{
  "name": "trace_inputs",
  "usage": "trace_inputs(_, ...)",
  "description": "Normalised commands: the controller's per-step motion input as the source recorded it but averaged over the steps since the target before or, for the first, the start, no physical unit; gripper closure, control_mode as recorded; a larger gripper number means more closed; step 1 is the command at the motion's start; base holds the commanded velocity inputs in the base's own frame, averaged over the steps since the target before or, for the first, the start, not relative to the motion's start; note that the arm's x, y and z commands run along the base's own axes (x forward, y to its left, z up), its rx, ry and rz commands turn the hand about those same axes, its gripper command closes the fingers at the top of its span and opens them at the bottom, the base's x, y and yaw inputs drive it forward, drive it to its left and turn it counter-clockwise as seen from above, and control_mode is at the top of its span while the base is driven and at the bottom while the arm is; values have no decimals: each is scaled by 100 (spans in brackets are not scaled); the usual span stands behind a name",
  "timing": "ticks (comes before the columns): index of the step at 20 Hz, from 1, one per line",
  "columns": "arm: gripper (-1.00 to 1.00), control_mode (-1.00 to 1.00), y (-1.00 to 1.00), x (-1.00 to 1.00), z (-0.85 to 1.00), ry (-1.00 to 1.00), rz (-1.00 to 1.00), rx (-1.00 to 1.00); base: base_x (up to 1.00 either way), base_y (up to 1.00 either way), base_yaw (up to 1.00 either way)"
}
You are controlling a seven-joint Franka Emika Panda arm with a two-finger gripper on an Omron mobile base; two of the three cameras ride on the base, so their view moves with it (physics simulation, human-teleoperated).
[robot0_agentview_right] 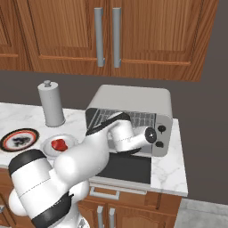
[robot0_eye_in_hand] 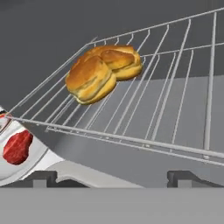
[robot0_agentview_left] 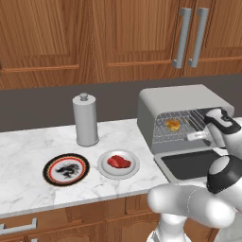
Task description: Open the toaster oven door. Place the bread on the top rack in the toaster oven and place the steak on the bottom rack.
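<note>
On the upper shelf: the small golden-brown toasted bread (robot0_eye_in_hand: 103, 72) is seen lying on the thin silver wire-grid top rack (robot0_eye_in_hand: 175, 109) inside the boxy light-grey toaster oven (robot0_agentview_left: 182, 101).
Door: the grey-framed dark-glass toaster oven door (robot0_agentview_left: 191, 163) is folded down flat.
Next item: the small flat red raw steak (robot0_agentview_left: 118, 162) is resting on a white round plate (robot0_agentview_left: 105, 169) on the marble bench (robot0_agentview_left: 28, 151), left of the oven.
Handling: the steak is judged soft, limp and slippery; a grip across its thick middle is advised.
Tool: the tool (robot0_eye_in_hand: 112, 177) is spread wide, nothing gripped.
Arm pose: the wrist is reached into the oven mouth, just near of the rack.
</note>
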Motion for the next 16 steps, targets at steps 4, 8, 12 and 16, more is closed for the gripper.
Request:
trace_inputs(4,-100,-100,17,15,0,-18,4,1,0,0,0)
trace_inputs(8,-100,-100,18,13,-15,-14,3,0,0,0,0)
trace_inputs(12,-100,-100,0,7,0,-19,2,0,0,0,0)
trace_inputs(16,-100,-100,0,39,0,-9,0,0,0,0,0)
